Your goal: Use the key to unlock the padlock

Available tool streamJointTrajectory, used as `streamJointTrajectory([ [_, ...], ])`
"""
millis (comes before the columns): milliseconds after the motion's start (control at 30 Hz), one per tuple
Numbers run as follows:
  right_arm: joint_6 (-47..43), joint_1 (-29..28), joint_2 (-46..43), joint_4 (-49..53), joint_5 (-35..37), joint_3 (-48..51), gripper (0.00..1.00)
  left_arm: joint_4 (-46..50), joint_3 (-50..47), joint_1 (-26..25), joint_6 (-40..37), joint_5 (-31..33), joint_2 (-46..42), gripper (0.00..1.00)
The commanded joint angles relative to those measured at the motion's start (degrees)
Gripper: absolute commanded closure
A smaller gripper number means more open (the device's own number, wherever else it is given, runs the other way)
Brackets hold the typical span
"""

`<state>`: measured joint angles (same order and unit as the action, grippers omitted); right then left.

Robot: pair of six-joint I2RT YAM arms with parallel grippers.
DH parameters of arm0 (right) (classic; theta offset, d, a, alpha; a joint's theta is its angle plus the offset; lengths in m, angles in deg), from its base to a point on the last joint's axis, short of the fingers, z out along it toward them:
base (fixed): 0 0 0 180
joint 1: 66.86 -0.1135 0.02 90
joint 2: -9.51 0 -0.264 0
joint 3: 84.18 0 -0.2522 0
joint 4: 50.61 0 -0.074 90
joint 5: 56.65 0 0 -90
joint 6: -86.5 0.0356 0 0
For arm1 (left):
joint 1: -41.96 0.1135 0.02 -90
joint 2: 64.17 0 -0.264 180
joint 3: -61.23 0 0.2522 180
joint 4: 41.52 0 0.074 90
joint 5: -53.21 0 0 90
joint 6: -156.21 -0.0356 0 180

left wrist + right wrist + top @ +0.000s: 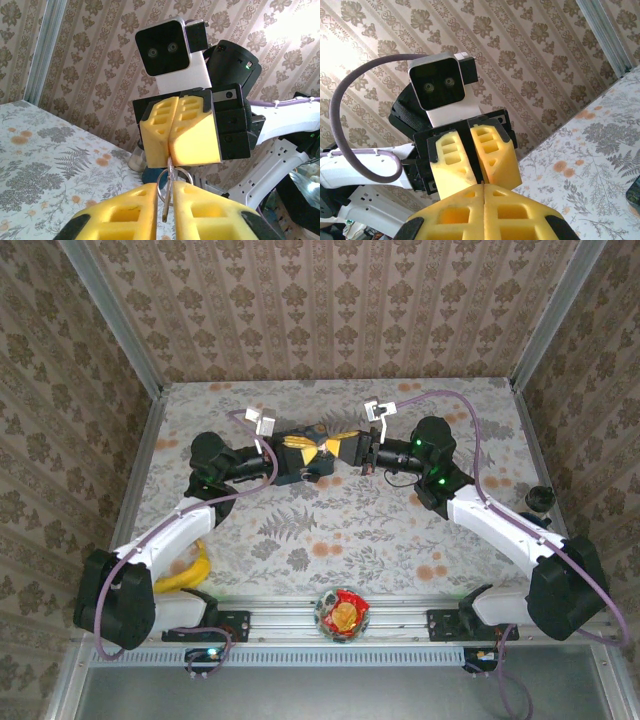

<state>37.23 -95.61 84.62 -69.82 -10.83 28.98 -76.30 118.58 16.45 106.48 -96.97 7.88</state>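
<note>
My two grippers meet tip to tip in the air above the middle of the table. The right gripper is shut, and its yellow fingertips pinch the head of the key. The key's blade and its wire ring hang down between the jaws of my left gripper. Those jaws stand a narrow slit apart, with a gap showing beside the blade. I cannot pick out the padlock in any view.
A dark blue box lies on the floral table under the left gripper. A yellow object lies beside the left arm, and a bowl of red and orange things sits on the front rail. A small black object is at the table's right edge.
</note>
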Motion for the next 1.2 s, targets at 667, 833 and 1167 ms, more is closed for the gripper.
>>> streamJointTrajectory([
  [667,-19.5,-1.0,-11.6,29.7,8.0,-4.3,0.36,93.4,29.9,-9.1,-68.8,10.9,-7.8,1.0],
  [833,-19.4,-1.4,-14.9,28.5,8.7,-2.8,0.16,96.4,32.6,-9.3,-71.1,10.6,-6.1,1.0],
  [1167,-19.2,-2.2,-18.8,24.9,2.7,0.6,0.05,95.8,32.9,-9.3,-71.9,5.0,-6.3,1.0],
])
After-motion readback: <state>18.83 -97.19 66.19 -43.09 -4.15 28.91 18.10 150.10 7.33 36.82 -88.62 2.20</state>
